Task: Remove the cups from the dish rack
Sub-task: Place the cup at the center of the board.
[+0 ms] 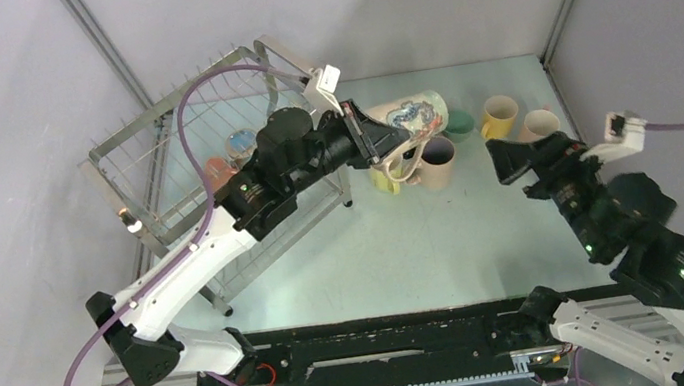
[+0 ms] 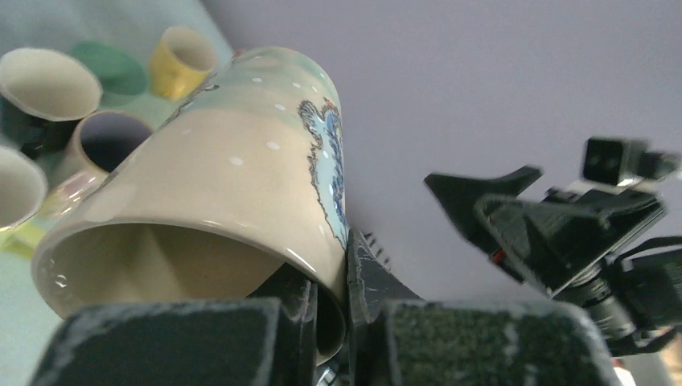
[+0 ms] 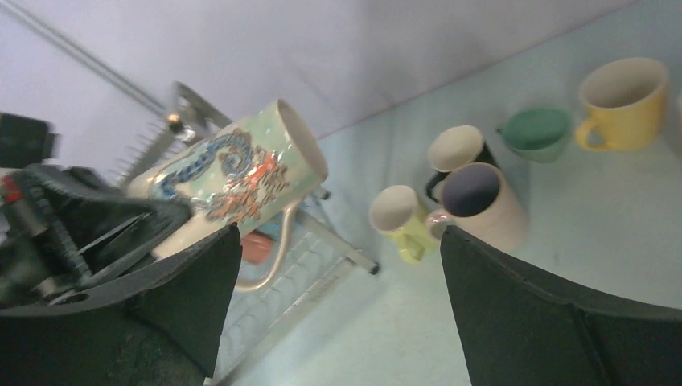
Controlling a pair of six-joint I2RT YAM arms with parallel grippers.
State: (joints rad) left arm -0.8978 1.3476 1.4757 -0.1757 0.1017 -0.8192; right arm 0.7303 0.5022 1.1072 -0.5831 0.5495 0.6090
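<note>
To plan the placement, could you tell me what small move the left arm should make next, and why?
Probably lower and right the patterned mug onto the table: the left end effector pinches its rim, tilted in mid-air near the standing mugs.

Near centre: I see bare tabletop (image 1: 427,252), open for passing.
Back centre: standing mugs (image 1: 437,161) crowd together; my left gripper (image 1: 380,147) hangs a painted mug (image 1: 413,114) high above them.
Left: dish rack (image 1: 160,148) blocks that side.
Back right: yellow mug (image 1: 499,116) stands beside the cluster.
</note>
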